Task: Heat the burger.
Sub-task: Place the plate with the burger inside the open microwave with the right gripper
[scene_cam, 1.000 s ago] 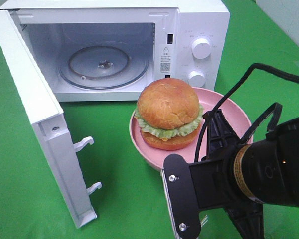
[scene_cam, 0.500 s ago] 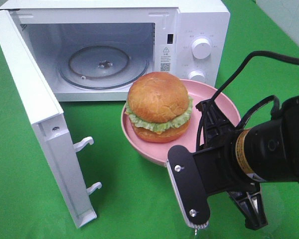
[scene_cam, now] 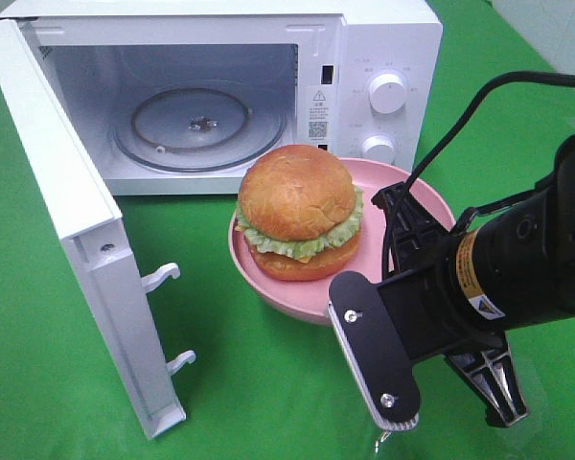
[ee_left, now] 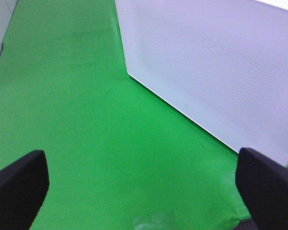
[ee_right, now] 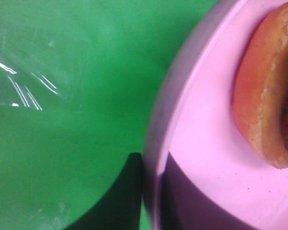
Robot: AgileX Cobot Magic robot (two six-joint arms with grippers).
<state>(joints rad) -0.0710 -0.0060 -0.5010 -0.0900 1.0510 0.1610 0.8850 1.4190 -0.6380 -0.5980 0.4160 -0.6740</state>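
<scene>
The burger (scene_cam: 298, 211), with its golden bun and green lettuce, rests on a pink plate (scene_cam: 287, 287) held just in front of the open microwave (scene_cam: 383, 48). My right gripper (scene_cam: 395, 222) is shut on the plate's right rim. In the right wrist view the right gripper (ee_right: 151, 194) pinches the plate rim (ee_right: 156, 143), with the burger's bun (ee_right: 259, 105) close by. My left gripper (ee_left: 144, 191) stands wide open over the green cloth, beside the microwave door (ee_left: 216, 72), with nothing between its fingers. The exterior view does not show it.
The microwave door (scene_cam: 67, 220) swings out to the left, latch hooks facing inward. The glass turntable (scene_cam: 199, 125) lies bare inside the cavity. Two knobs (scene_cam: 387, 94) sit on the right panel. Green cloth (scene_cam: 230, 383) covers the table.
The right arm has carried the plate and burger to the left and nearer the microwave opening. The left gripper has stayed open.
</scene>
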